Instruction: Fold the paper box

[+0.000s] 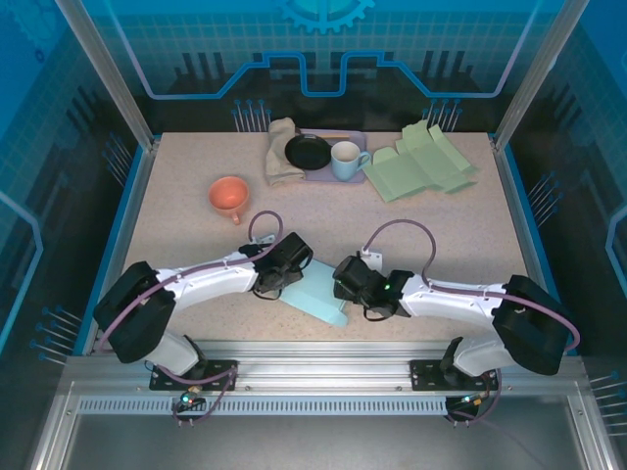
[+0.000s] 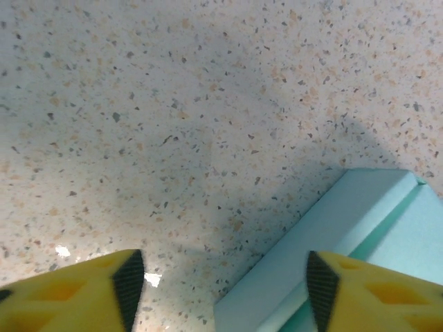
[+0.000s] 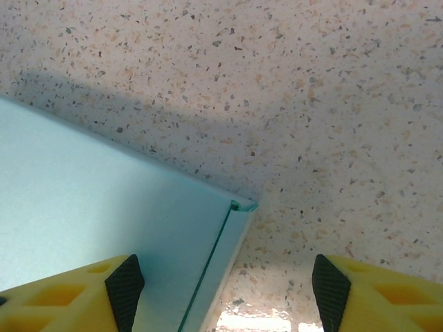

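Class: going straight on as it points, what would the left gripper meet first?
Most likely the speckled table, right beside the paper box; the left gripper's finger might clip the box edge first.

The surface [image 1: 441, 235] is left free at its middle; the far edge is blocked by a cup [image 1: 228, 198], cloth [image 1: 279, 152], tray [image 1: 359, 138] and cartons [image 1: 421, 164], the near centre by a box [image 1: 318, 294].

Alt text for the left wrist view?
Left gripper open, yellow fingers spread over the speckled table. A corner of the light blue paper box juts in at lower right, partly behind one finger.
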Available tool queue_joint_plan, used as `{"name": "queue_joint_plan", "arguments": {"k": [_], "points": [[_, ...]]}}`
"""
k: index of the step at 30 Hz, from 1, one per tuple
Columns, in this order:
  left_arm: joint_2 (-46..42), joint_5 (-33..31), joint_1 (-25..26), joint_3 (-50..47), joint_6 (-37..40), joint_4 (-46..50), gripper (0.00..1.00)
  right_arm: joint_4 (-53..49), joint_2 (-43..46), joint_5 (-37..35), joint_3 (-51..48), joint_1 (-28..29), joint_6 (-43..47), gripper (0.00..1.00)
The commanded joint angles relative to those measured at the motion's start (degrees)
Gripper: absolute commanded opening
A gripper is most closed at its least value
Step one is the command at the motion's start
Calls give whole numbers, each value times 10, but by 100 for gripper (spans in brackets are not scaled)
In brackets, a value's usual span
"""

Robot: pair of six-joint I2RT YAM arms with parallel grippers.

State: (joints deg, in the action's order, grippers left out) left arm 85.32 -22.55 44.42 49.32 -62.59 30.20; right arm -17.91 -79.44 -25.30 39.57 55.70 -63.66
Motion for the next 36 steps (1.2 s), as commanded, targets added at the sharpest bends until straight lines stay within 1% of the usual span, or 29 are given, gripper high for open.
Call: {"name": "queue_joint_plan", "arguments": {"k": [1,3,5,7,10,14,17,22,28,31,36], "points": [[-52,-11,4,7,8,40,81,-2,-9,-12,16,-4,33,69],[-73,-2,4,4,7,38,88,-3,-11,-11,16,-5,38,68],[-84,13,5,-9,6,19,90,8,-14,-6,13,-5,44,68],[-76,30,5,-15,7,5,92,17,-18,1,9,-7,49,68],[-41,52,6,-6,22,-2,92,18,-25,7,11,-10,56,68],[-7,86,11,-10,23,-28,92,20,-30,14,12,-13,67,68],[7,87,22,-8,12,-30,95,27,-35,16,8,-18,71,68],[10,91,32,-7,-9,-17,96,36,-48,27,7,-24,76,67],[16,83,36,20,-41,53,98,38,-55,29,9,-26,78,67],[28,100,37,16,-43,42,98,39,-56,29,9,-29,78,67],[28,133,37,3,-75,16,98,41,-61,30,8,-31,79,67]]}}
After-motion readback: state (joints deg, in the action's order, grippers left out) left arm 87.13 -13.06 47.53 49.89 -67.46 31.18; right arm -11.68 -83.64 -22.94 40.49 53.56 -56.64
